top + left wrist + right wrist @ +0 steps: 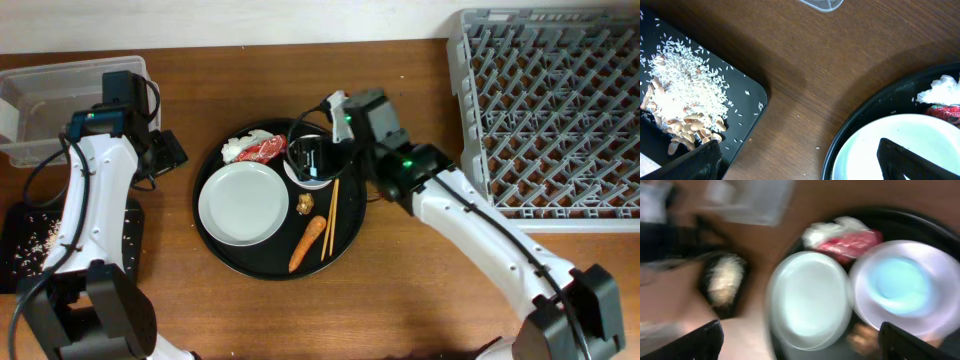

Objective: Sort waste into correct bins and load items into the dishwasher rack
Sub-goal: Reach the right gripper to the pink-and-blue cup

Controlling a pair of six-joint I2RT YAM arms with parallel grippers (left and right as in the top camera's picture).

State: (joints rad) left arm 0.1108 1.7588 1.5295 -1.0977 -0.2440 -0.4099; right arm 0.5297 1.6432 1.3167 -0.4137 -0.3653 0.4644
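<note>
A round black tray [345, 245] holds the white plate [240, 203], a crumpled red wrapper [264, 150] with white tissue [236, 151], a brown lump [304, 204], an orange carrot [306, 243] and two chopsticks [331, 220]. My right gripper [314, 155] hovers open over the pinkish-white bowl [298, 177]. The blurred right wrist view shows the light-blue cup [897, 280] inside that bowl [865, 300]. My left gripper [166, 154] stands open above bare table between the flat black tray [20, 225] and the plate [880, 145]. Rice and nut shells lie in the flat tray [742, 130].
The clear tub [50, 100] sits at the back left, just behind the flat black tray. The grey dishwasher rack [550, 110] fills the back right corner. Both arms reach in from the near edge.
</note>
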